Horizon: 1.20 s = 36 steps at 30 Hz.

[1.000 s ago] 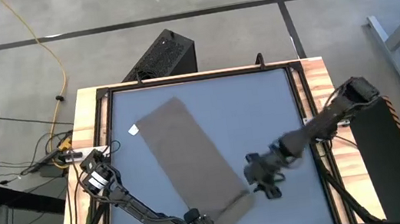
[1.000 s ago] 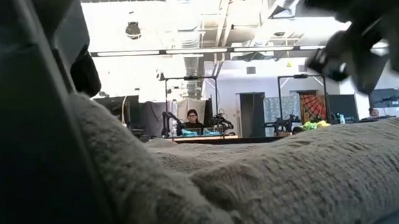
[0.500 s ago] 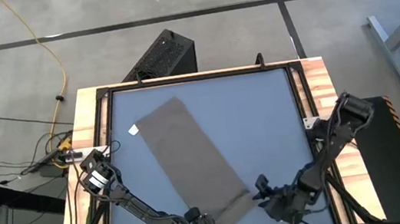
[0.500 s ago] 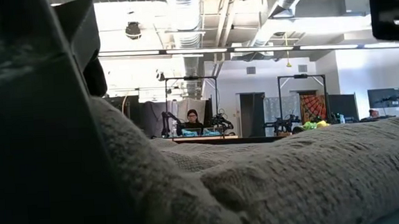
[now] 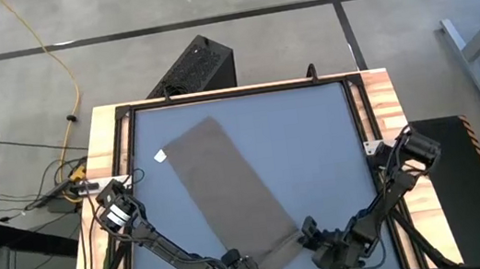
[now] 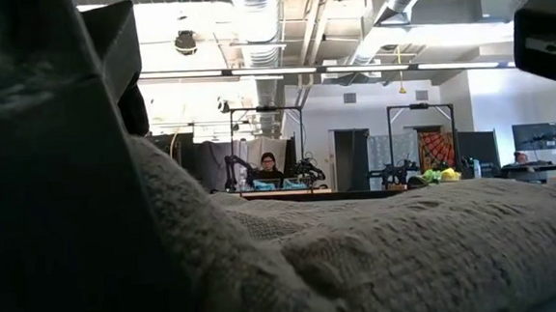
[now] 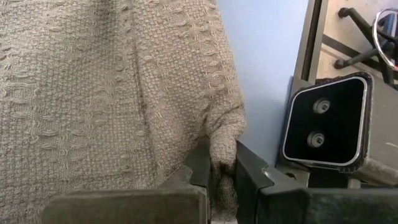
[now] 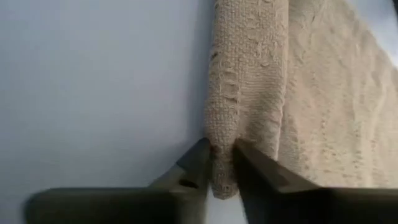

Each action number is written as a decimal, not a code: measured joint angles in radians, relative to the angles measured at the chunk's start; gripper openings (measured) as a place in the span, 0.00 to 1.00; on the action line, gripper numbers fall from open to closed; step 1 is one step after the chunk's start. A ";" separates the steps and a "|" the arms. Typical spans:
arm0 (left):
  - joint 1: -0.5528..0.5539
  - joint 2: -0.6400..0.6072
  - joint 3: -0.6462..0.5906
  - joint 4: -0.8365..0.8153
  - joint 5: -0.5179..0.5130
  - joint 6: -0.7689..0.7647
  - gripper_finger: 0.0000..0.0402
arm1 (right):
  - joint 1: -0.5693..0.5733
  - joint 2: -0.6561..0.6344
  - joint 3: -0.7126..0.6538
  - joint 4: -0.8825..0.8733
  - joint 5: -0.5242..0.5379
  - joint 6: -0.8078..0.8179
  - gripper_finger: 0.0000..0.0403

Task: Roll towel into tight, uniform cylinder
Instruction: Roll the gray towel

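High view is showing you the towel (image 5: 232, 194) lying flat and slanted across the blue table (image 5: 315, 143), its near end at the front edge. Your left gripper (image 7: 219, 177) is pinching one near corner, and your right gripper (image 8: 219, 168) is pinching the other, though its arm is partly hiding that contact from above.
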 joint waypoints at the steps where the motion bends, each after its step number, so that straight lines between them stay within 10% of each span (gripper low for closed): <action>1: 0.000 0.000 0.000 0.001 0.004 0.000 0.04 | 0.000 -0.004 -0.001 -0.003 -0.015 0.002 0.17; 4: 0.001 -0.002 0.000 0.013 0.030 0.002 0.04 | -0.012 -0.034 -0.002 -0.021 -0.091 0.034 0.04; 17: 0.021 -0.017 -0.002 0.086 0.132 0.028 0.04 | -0.291 -0.228 -0.004 -0.082 -0.791 0.301 0.04; 36: 0.008 -0.113 -0.001 -0.100 0.149 0.040 0.30 | -0.449 -0.093 -0.004 -0.032 -1.087 0.330 0.04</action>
